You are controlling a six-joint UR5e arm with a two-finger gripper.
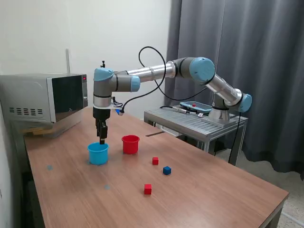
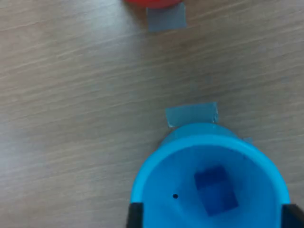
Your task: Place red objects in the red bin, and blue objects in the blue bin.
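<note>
Wood-grain table (image 1: 213, 190), exterior view, read from the view's left. Grey microwave (image 1: 45, 99) at the far left, well behind the blue bin (image 1: 98, 153). Gripper (image 1: 102, 140) directly above the blue bin, pointed down, fingertips just over the rim; jaws spread apart, nothing between them, seen in the wrist view as dark fingertips (image 2: 135, 216) at both sides of the cup. Inside the blue bin, one blue cube (image 2: 216, 189) on the floor of the cup. Red bin (image 1: 130, 144) just to the right of the blue bin, apart from it. Further right of the blue bin: red cube (image 1: 155, 161), second blue cube (image 1: 166, 170), and nearer the camera, another red cube (image 1: 147, 189).
</note>
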